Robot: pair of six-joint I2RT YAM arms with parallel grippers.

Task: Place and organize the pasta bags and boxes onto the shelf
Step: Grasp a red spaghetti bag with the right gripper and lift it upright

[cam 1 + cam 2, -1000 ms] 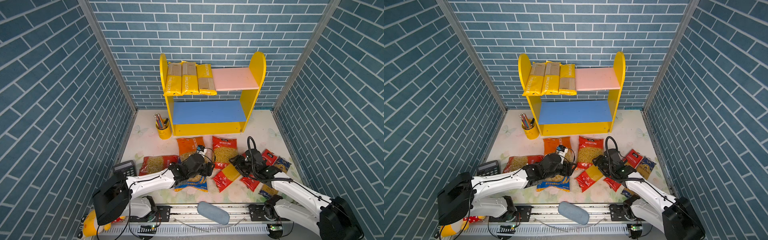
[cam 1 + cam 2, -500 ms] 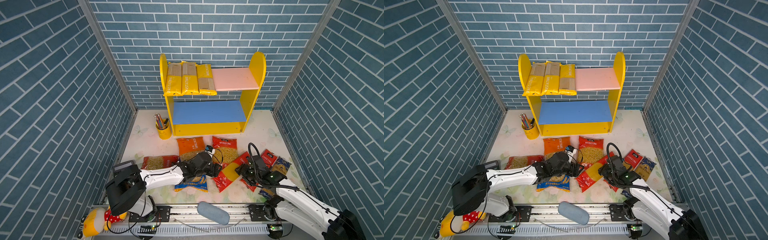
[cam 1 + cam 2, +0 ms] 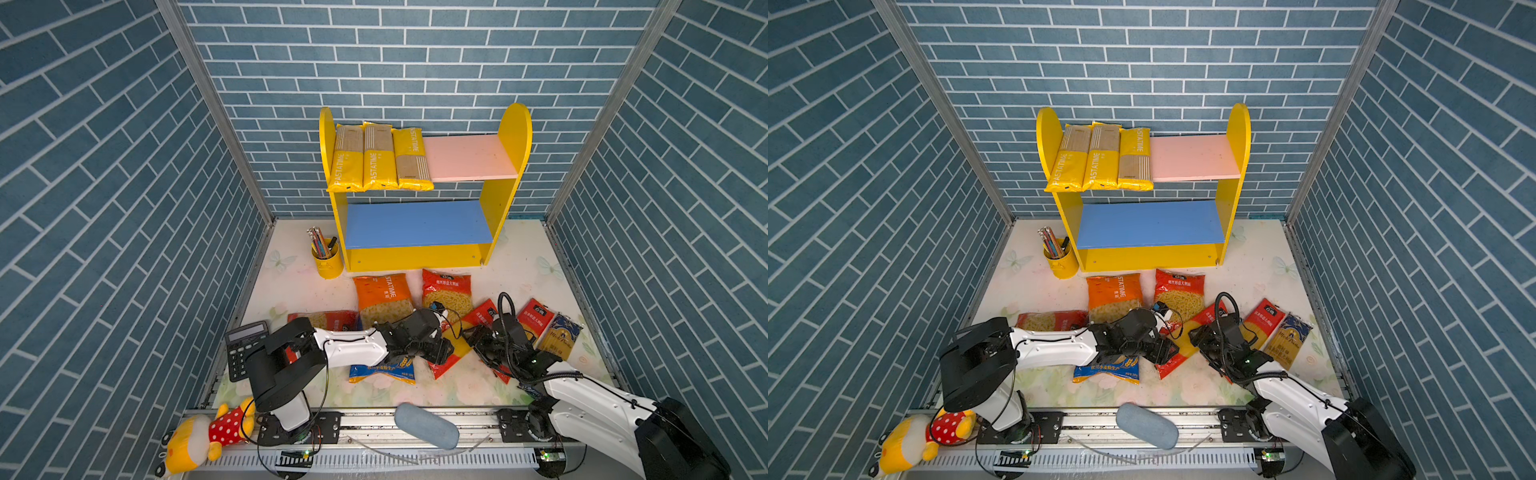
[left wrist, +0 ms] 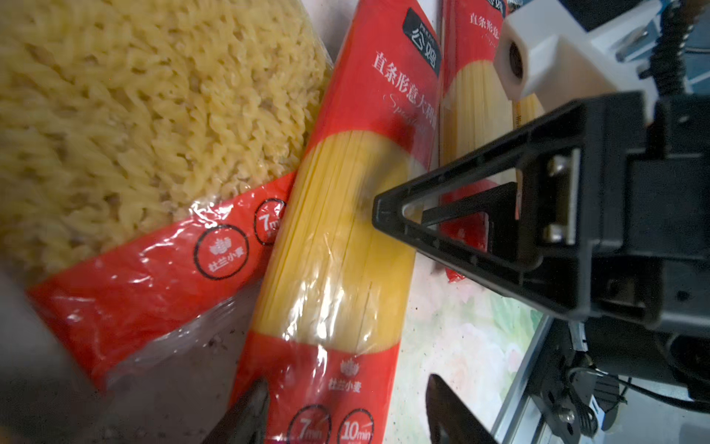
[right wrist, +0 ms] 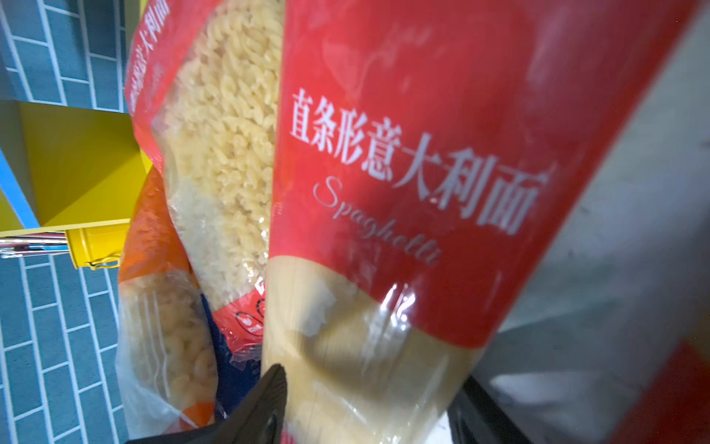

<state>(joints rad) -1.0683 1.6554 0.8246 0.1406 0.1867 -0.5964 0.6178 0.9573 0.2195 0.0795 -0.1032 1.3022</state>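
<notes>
spaghetti pack (image 4: 334,269) between half-open right jaws; half-open left jaws straddle it

spaghetti pack (image 4: 334,269): glossy crinkled plastic | shelf (image 3: 513,137): smooth painted wood | pencil cup (image 3: 329,265): glossy metal

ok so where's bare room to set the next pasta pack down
Pink board, right of the three yellow packs: bare. Blue board: bare end to end. Table strip between the shelf and the right wall: free. Crowded: the table front, where bags overlap around the red spaghetti pack.
</notes>
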